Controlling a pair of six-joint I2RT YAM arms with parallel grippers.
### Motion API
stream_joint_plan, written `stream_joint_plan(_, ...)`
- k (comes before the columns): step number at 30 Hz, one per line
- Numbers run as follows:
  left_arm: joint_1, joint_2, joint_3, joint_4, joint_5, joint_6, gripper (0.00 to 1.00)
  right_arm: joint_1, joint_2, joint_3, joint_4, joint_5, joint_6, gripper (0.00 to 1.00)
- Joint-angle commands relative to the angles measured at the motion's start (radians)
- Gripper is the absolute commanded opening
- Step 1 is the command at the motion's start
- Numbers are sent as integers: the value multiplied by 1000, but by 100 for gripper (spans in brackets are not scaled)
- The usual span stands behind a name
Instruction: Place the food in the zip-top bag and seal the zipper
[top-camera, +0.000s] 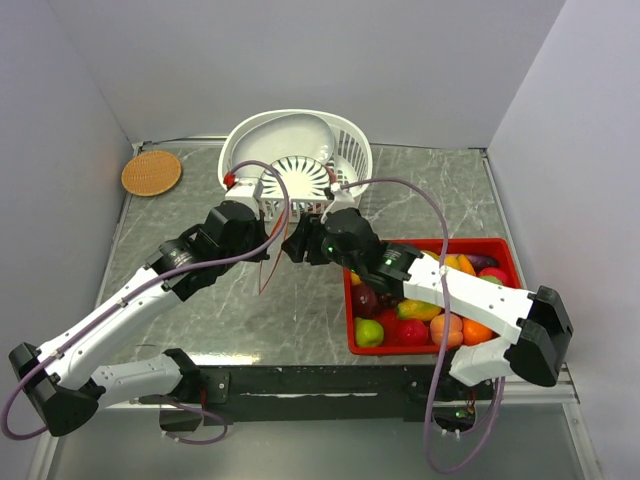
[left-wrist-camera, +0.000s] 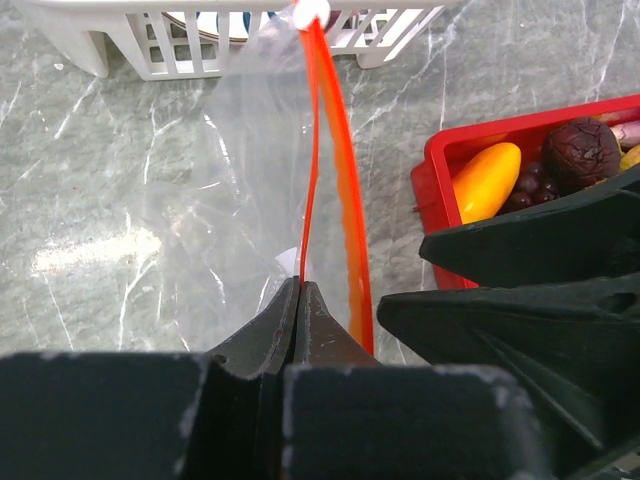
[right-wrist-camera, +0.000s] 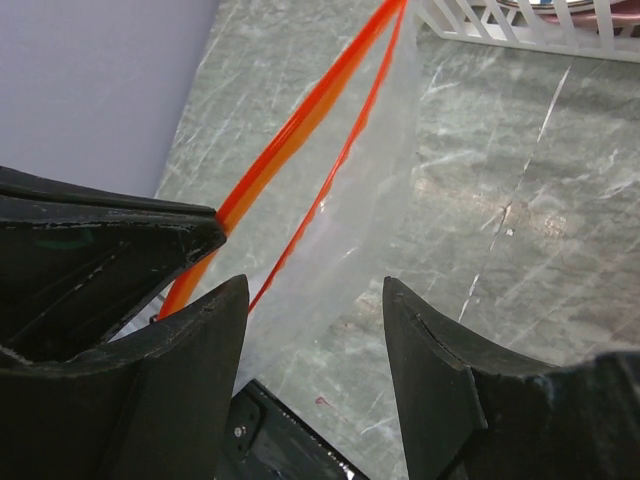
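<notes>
My left fingers (left-wrist-camera: 298, 300) are pressed together partway along one side of the zipper (left-wrist-camera: 338, 150), holding the zip-top bag (left-wrist-camera: 220, 170) at the middle of the grey-green marbled surface (top-camera: 300, 320). My right fingers (top-camera: 303, 247) stand spread just beside them, the bag's clear film between them. The food (top-camera: 415, 330) lies in a red tray (top-camera: 500, 245) at four o'clock. A white basket (top-camera: 355, 155) sits at twelve and a round woven mat (top-camera: 151, 172) at ten, with pale grey walls (top-camera: 300, 60) on three sides.
</notes>
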Motion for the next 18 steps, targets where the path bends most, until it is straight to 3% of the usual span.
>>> stream_joint_plan(1, -4, -14, 2, 36, -26, -9, 1, 1, 33, 63, 11, 7, 10, 64)
stream_joint_plan(14, -4, -56, -55, 105, 18, -17, 1, 3, 138, 127, -34, 21, -16, 63)
stream_joint_plan(18, -4, -87, -92, 174, 25, -31, 1, 6, 188, 138, -37, -5, -25, 57)
